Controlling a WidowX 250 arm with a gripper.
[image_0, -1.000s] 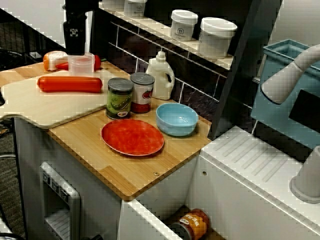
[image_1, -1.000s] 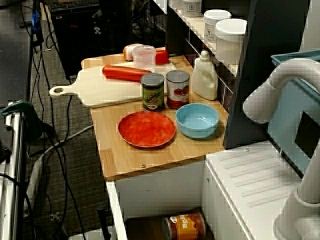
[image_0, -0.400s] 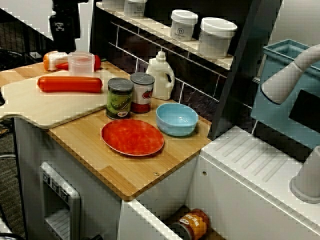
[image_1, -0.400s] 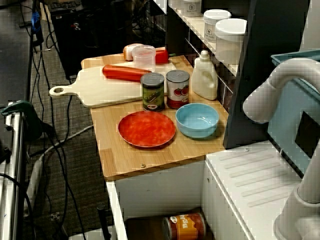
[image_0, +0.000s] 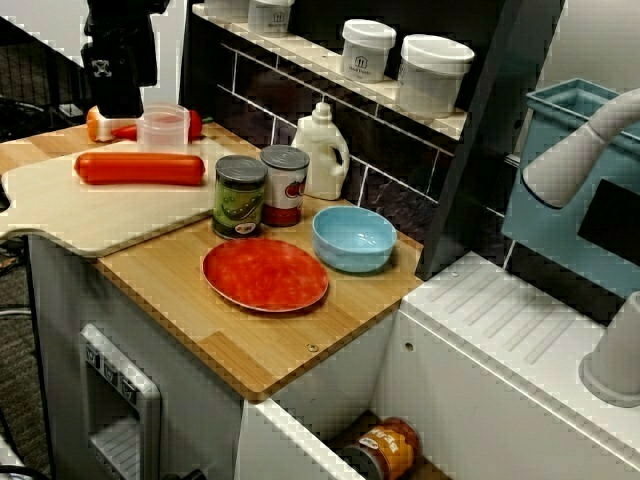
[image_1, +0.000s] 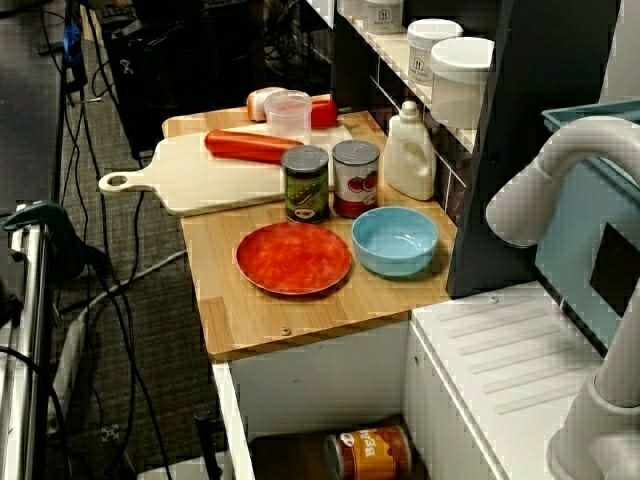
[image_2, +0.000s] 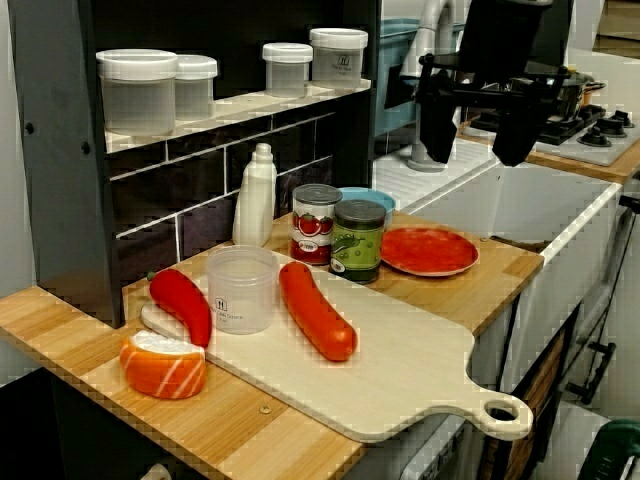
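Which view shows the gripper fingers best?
The view from the board's end: gripper open, both fingers distinct. The sink-side view shows a dark block, fingers indistinct; the other high view loses it in darkness.

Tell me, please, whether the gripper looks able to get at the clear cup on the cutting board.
Probably yes: the gripper hangs raised with fingers apart and empty, and nothing covers the clear cup, which stands upright; the sausage and red pepper lie close beside it.
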